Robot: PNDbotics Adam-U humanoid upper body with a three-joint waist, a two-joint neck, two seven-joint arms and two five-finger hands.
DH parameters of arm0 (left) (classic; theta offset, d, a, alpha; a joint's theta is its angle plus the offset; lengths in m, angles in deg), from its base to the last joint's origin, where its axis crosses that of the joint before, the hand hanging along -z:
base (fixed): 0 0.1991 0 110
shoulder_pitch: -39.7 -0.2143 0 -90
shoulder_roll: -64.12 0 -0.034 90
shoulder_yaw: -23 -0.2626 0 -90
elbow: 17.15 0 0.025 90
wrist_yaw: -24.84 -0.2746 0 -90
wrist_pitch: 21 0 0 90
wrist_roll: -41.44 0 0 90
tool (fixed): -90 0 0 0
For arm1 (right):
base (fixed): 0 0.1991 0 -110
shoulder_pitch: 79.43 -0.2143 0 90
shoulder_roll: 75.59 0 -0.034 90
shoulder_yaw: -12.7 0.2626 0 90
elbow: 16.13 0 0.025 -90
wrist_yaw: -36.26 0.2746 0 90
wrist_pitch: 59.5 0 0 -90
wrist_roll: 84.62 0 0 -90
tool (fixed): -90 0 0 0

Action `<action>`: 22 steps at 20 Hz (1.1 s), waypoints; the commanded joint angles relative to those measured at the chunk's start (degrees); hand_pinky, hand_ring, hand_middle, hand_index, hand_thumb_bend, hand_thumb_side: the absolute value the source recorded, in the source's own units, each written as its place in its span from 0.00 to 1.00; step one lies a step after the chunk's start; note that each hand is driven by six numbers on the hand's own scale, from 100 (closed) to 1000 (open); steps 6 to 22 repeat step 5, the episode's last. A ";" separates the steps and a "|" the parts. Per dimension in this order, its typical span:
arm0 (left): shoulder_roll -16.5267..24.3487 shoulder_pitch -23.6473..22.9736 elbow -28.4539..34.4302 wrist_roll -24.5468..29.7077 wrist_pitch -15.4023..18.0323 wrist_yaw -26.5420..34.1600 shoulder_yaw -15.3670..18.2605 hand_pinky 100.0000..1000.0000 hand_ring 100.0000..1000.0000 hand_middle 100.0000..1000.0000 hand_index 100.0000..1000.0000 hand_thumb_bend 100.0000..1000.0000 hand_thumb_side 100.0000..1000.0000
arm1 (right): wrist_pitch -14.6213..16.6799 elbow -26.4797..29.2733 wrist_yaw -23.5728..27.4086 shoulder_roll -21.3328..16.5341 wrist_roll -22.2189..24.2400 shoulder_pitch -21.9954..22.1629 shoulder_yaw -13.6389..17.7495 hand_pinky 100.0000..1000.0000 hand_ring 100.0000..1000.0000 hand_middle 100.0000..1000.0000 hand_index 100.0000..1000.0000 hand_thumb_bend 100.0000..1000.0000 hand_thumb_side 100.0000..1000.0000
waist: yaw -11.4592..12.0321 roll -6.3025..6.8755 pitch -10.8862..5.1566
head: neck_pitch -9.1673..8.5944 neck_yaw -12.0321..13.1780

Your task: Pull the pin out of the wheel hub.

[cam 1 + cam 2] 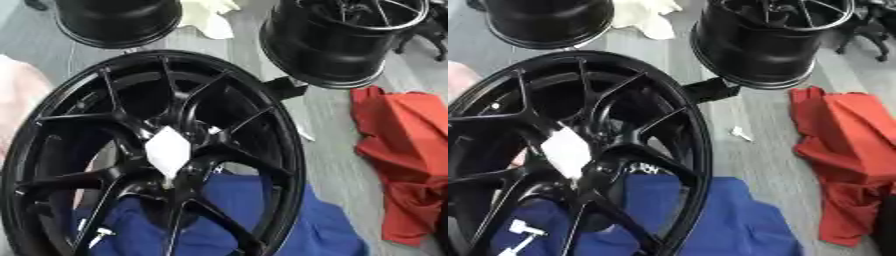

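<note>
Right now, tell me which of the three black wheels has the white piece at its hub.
The big spoked wheel nearest the camera, over the blue cloth; a white piece sits at its centre. The two wheels behind, far left and far right, show none.

Nothing of arms or hands to be made out in either view, so no colours, cables, screws or markings to tell. At 9 o'clock, against the edge, only a pale pink blur [17,100], too vague to call sleeve or cloth.

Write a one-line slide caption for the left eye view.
Black spoked wheel standing over blue cloth, white piece at its hub.
</note>
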 commanded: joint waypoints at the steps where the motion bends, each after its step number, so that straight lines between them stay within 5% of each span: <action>1: 1.51 0.01 5.70 -4.18 -0.19 4.08 -1.03 0.65 0.56 0.49 0.67 0.00 0.36 | 0.20 0.90 0.10 -1.80 0.23 -0.72 0.46 0.28 0.25 0.29 0.53 0.00 0.24 | -0.11 0.21 -0.89 | -0.54 0.18; 3: 1.54 -0.56 8.55 -6.36 -0.82 6.03 -1.74 0.65 0.55 0.48 0.67 0.00 0.31 | 0.21 0.91 0.10 -1.89 0.29 -0.94 0.39 0.28 0.25 0.29 0.53 0.00 0.24 | -0.11 0.23 -0.86 | -0.64 0.29; 5: 1.59 -1.05 10.89 -8.19 -1.59 7.50 -2.40 0.64 0.55 0.48 0.66 0.00 0.38 | 0.21 0.98 0.07 -1.88 0.40 -1.01 0.28 0.28 0.25 0.29 0.53 0.00 0.24 | -0.19 0.24 -0.91 | -0.60 0.35; 22: 1.59 -1.05 10.89 -8.19 -1.59 7.50 -2.40 0.64 0.55 0.48 0.66 0.00 0.38 | 0.21 0.98 0.07 -1.88 0.40 -1.01 0.28 0.28 0.25 0.29 0.53 0.00 0.24 | -0.19 0.24 -0.91 | -0.60 0.35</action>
